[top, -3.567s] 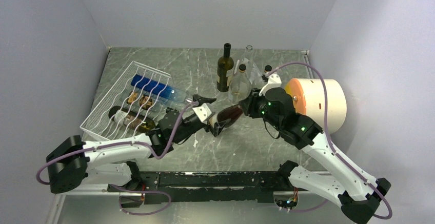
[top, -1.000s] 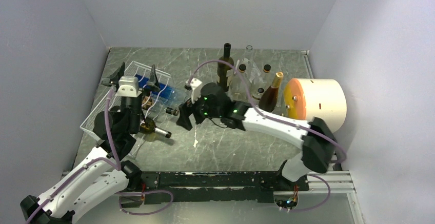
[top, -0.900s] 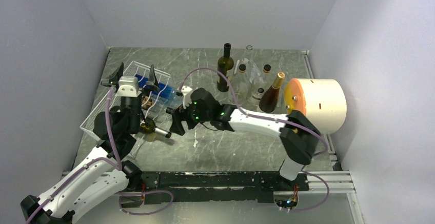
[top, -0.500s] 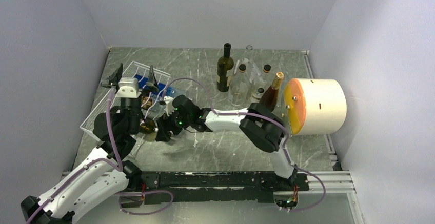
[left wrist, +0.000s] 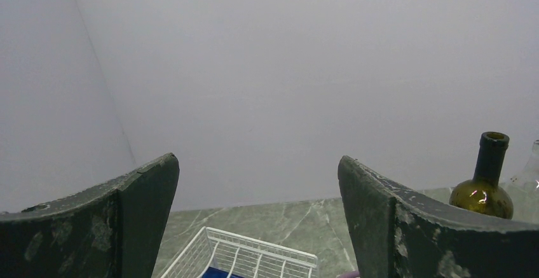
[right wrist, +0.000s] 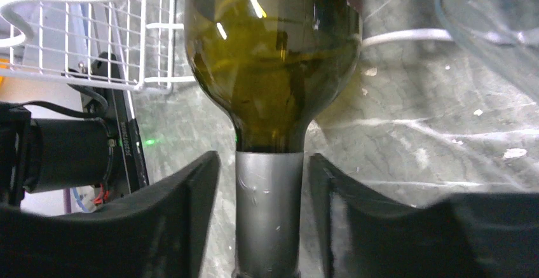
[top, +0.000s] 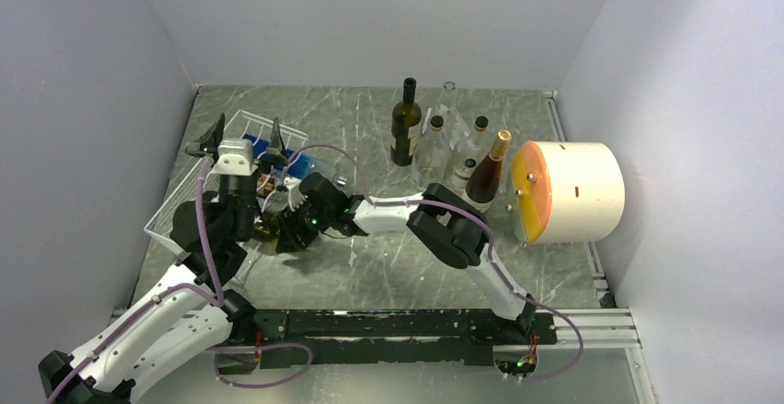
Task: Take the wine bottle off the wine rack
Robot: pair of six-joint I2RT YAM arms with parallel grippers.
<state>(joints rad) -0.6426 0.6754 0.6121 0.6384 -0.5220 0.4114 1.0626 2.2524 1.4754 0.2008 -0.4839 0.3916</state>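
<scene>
your right gripper (right wrist: 264,163) sits at the near edge of the wine rack (top: 182,201), its arm stretched across the table (top: 398,265) from the right. its jaws stand narrow on either side of the wine bottle (right wrist: 273,68). in the right wrist view the grey foil neck runs straight down between the two dark fingers (right wrist: 197,214), and you can make out a thin sliver of gap on each side of it, so nothing there shows a firm pinch on the glass. that olive-green bottle lies on its side. its shoulder is at the rack's front wire and its neck sticks out over the marble toward your gripper; the body is on the rack side. your left gripper (left wrist: 257,160) is up in the air above the far end of the rack, spread wide and holding nothing. its fingers point at the back wall, with the rack's far corner just visible below them. a blue bottle (top: 285,157) lies in the rack near that raised hand. well apart from all this, at the back of the table, a dark green bottle (top: 404,131) stands upright beside some clear bottles (top: 430,154). a brown bottle with a gold top (top: 485,177) stands just beside the cream cylinder with the orange face (top: 578,191), which lies on its side at the right.
</scene>
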